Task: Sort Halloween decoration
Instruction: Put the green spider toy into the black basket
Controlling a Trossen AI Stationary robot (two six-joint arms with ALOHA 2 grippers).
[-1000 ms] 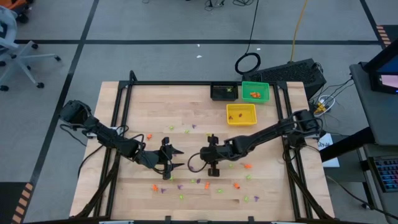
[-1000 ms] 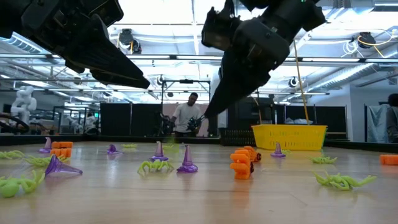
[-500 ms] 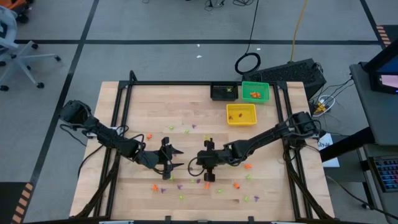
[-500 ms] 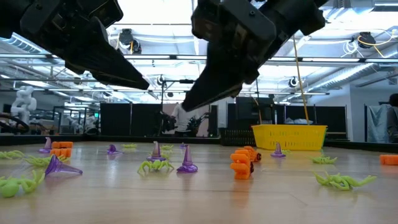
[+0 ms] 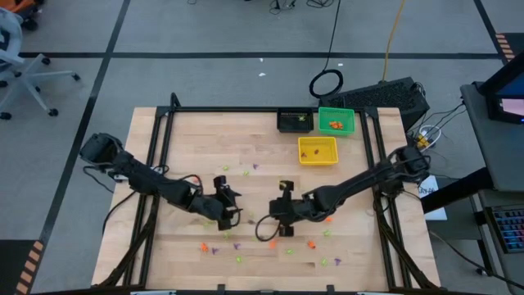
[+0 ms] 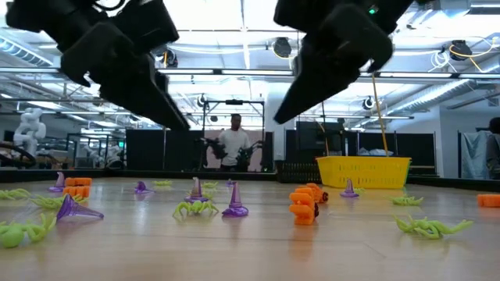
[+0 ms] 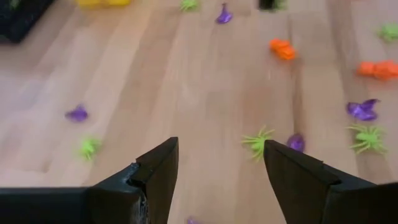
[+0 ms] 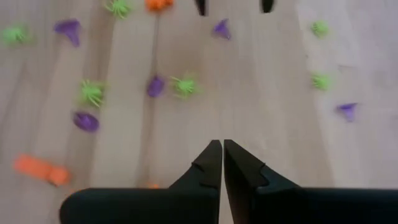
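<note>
The Halloween decoration lies scattered over the wooden table (image 5: 246,147): tiny orange pieces (image 6: 303,207), purple hats (image 6: 234,204) and light-green spiders (image 6: 195,208). My left gripper (image 5: 233,213) hovers open above the table's near middle. Bare wood shows between its fingers (image 7: 219,144), with a green spider (image 7: 258,142) and a purple hat (image 7: 296,143) just beyond them. My right gripper (image 5: 275,221) hangs just to its right, shut (image 8: 222,149) and with nothing in it, pointing down at a slant over more trinkets (image 8: 183,84).
Three square bins stand at the far right: black (image 5: 295,121), green (image 5: 336,121) with orange pieces inside, and yellow (image 5: 318,150). The two grippers face each other, close together. Beyond the table a person (image 6: 234,148) stands in the room.
My left gripper has tipped further downward and shifted a little toward the table's right edge, staying open. My right gripper, shut throughout, has risen a little and has rolled.
</note>
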